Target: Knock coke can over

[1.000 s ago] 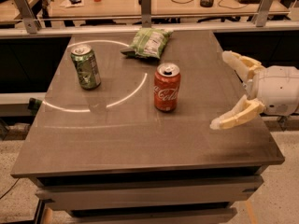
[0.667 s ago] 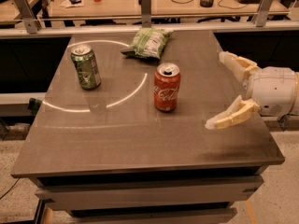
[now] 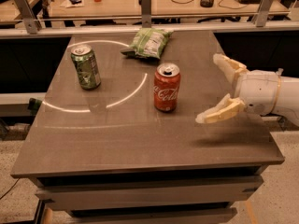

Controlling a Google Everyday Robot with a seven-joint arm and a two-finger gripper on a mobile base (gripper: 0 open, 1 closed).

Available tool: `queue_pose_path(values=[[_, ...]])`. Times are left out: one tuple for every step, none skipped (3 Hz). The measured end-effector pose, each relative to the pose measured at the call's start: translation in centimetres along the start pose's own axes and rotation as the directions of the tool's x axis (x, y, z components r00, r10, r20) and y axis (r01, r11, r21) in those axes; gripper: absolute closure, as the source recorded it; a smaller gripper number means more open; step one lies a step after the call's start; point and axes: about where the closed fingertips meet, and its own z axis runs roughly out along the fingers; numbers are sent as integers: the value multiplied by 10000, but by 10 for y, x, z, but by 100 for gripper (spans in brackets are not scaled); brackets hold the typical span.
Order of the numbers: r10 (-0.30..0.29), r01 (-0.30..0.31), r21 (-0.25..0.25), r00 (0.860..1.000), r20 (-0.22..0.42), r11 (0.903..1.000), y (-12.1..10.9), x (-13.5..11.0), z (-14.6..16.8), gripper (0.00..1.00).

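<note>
The red coke can (image 3: 167, 87) stands upright near the middle of the dark table (image 3: 117, 139), its silver top and pull tab showing. My gripper (image 3: 209, 88) hovers above the table's right side, to the right of the can and apart from it. Its two cream fingers (image 3: 219, 112) are spread wide open and point left toward the can, with nothing between them.
A green soda can (image 3: 86, 66) stands upright at the left of the table. A green chip bag (image 3: 148, 43) lies at the back, behind the coke can. A desk with cables and a cup runs behind the table.
My gripper has moved a little to the left, closer to the coke can. Both cans and the bag have not moved.
</note>
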Motion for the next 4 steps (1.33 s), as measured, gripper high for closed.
queue_pose_path(values=[[174,-168,-415,9998,135,9990,-10,11,15,0],[540,-534,-1210,9985,16,9912,-12,18,36,0],[993,-991,-1771,9950,-76,9792,-7,26,55,0],[1310,-1281,-2281,9914,-26,9652,-1,31,74,0]])
